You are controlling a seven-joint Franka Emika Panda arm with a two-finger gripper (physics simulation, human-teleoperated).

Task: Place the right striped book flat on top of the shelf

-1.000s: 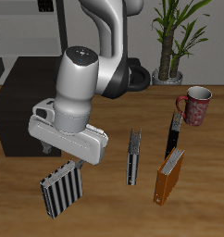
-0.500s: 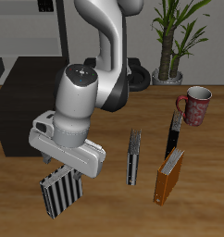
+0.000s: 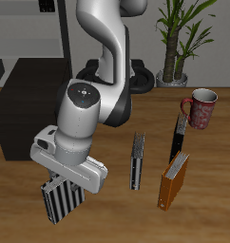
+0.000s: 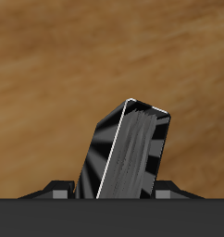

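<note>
- We see the gripper (image 3: 69, 178) lower and nearer the table's front edge than half a second ago, its body now covering the upper end of the right striped book (image 3: 62, 199).
- The book stands where it stood before, upright and slightly tilted on the table (image 3: 212, 171), near the front edge.
- In the wrist view the book (image 4: 130, 153) rises close to the camera, between the finger bases; we cannot tell whether the fingers press it or stand apart.
- The shelf (image 3: 31, 100) sits farther back, its flat top bare.
- The grey book (image 3: 137, 159), the orange book (image 3: 173, 180) and the mug (image 3: 201, 107) are unmoved.
</note>
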